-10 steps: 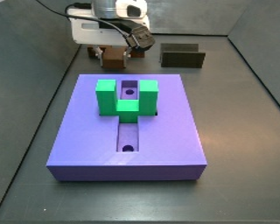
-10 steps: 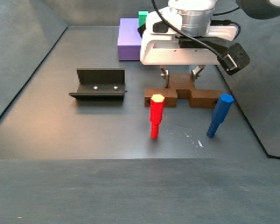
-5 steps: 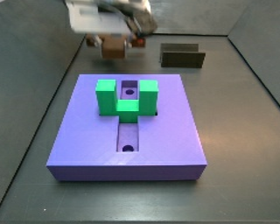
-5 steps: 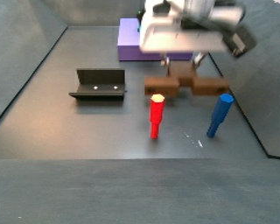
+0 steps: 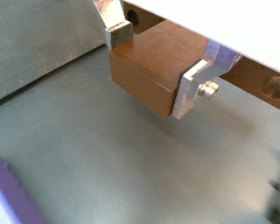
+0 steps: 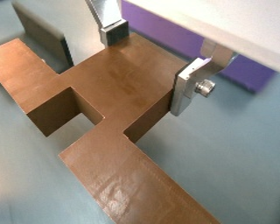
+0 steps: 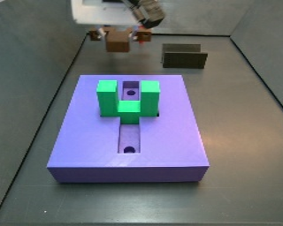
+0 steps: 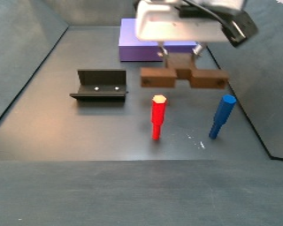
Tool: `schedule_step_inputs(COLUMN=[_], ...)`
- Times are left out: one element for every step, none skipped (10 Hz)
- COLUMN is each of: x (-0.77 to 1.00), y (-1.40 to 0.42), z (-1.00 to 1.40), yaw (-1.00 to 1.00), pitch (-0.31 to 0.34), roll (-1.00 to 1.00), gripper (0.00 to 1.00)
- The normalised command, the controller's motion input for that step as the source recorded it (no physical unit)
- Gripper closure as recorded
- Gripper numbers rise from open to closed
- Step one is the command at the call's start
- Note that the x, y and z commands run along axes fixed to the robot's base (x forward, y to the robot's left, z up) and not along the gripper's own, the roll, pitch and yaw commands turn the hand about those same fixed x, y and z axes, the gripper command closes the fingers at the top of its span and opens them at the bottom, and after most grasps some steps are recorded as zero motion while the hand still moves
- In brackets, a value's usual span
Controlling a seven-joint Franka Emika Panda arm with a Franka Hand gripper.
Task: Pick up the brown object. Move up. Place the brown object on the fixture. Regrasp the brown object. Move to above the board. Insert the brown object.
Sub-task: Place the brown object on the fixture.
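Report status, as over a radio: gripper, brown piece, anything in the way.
Gripper shut on brown piece, clear of the floor. Fixture empty, off to the side. Red peg and blue peg stand just in front of the piece.

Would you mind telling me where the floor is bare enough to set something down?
Bare floor lies between the fixture and the red peg, and in front of both pegs. It is also bare around the blue peg, under the gripper holding the brown object aloft, with the board behind.

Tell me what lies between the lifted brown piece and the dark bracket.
Only bare grey floor, in a side view: the pincer holds the brown piece raised, and the bracket stands apart.
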Motion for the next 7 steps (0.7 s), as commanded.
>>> schedule_step_inputs(x=[1.00,1.00,1.00,0.98,0.95,0.92,0.85], y=[-0.17,-0.17,-0.14,-0.06,0.00,0.00,0.00], z=[0.46,0.41,0.34,0.25,0.16,0.16,0.08], yaw=[-0.11,-0.11,-0.12,-0.14,-0.15,-0.12,-0.08], pitch=[0.029,0.006,0.000,0.000,-0.069,-0.117,-0.209], roll=[-0.54,-0.56,-0.62,-0.75,-0.77,-0.65,-0.61], gripper=[1.00,1.00,1.00,1.00,1.00,1.00,1.00])
